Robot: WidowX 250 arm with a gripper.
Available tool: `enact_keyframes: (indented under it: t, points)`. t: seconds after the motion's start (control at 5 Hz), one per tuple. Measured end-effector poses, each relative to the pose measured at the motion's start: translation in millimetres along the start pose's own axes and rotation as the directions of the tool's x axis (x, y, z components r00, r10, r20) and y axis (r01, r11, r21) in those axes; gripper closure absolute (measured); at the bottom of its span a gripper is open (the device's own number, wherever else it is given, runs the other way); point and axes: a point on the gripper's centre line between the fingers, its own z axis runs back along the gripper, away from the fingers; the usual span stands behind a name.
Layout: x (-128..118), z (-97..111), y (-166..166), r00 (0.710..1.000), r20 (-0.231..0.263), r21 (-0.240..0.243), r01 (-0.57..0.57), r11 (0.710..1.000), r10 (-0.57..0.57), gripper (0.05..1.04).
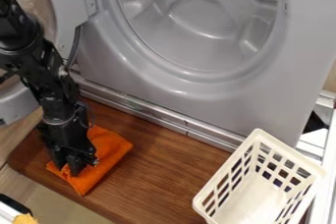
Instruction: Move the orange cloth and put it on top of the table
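My black, two-pronged claw (68,168) is partly open; a thin pinch could drop the flat orange cloth (108,153).

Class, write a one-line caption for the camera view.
Robot hand at an orange cloth on the wooden tabletop, cream basket nearby.

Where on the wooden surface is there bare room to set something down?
The widest bare patch of the wooden surface lies between the orange cloth and the cream basket, bordered above by the metal rail. It is crowded at left, where the pincer is down at the cloth, and at right, by the basket.
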Motion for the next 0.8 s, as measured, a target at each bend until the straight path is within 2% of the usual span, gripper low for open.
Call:
enact_keyframes:
  t: [0.2, 0.4, 0.8]
  points:
    - [1.9, 6.8, -3.7, 1.0, -0.003, -0.008, 0.004, 1.0, -0.004, 0.218]
    - [7.2, 18.0, -7.0, 1.0, -0.004, 0.001, 0.015, 1.0, -0.015, 0.062]
    - [11.9, 58.5, -18.4, 0.998, 0.019, -0.004, 0.053, 0.999, -0.053, 0.075]
